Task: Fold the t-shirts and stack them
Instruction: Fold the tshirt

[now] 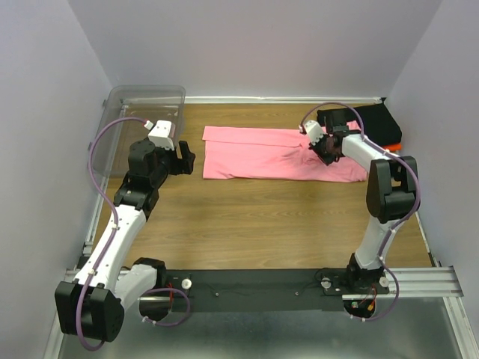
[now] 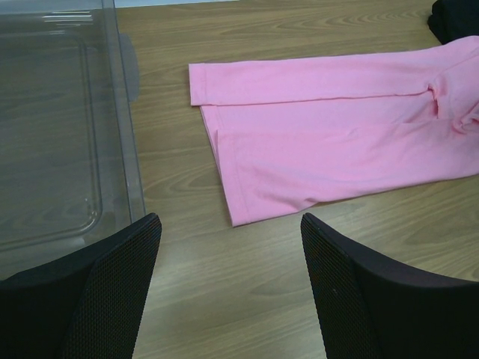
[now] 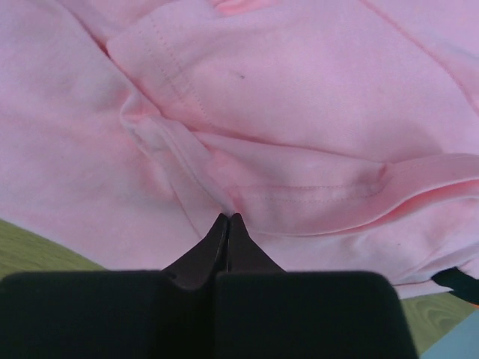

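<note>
A pink t-shirt (image 1: 262, 153) lies partly folded into a long strip across the far middle of the table, also seen in the left wrist view (image 2: 337, 142). My right gripper (image 1: 327, 149) is down on its right part. In the right wrist view the right gripper (image 3: 228, 217) has its jaws pressed together, pinching a fold of the pink cloth (image 3: 299, 97). A folded black t-shirt (image 1: 378, 120) sits on an orange one (image 1: 394, 144) at the far right. My left gripper (image 1: 183, 157) hovers left of the pink shirt, open (image 2: 228, 221) over bare wood with nothing between its fingers.
A clear plastic bin (image 1: 146, 101) stands at the far left corner, its wall close beside my left gripper (image 2: 127, 112). Walls close in the table on three sides. Bare wood runs between the pink shirt and the arm bases.
</note>
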`<action>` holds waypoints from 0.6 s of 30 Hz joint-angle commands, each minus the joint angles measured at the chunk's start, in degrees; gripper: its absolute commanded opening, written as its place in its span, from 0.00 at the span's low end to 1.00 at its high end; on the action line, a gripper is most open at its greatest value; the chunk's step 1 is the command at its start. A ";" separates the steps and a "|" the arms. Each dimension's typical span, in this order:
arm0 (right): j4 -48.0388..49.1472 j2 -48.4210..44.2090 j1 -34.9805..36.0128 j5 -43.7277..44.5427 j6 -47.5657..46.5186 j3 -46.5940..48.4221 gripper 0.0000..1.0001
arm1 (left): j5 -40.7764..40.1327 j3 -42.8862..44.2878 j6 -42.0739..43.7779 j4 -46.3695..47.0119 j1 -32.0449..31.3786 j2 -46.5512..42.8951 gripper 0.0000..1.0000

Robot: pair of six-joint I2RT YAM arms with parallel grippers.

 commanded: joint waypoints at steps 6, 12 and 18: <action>1.84 2.29 2.79 2.45 1.78 7.85 0.01 | 0.85 0.07 0.49 1.03 0.47 -1.19 0.83; 3.77 10.90 8.68 10.96 3.44 19.63 0.40 | 1.02 -0.01 0.49 1.03 0.47 -0.84 0.83; 9.92 11.28 10.44 18.10 8.63 20.96 0.62 | 1.46 0.07 0.49 1.03 0.47 -0.31 0.83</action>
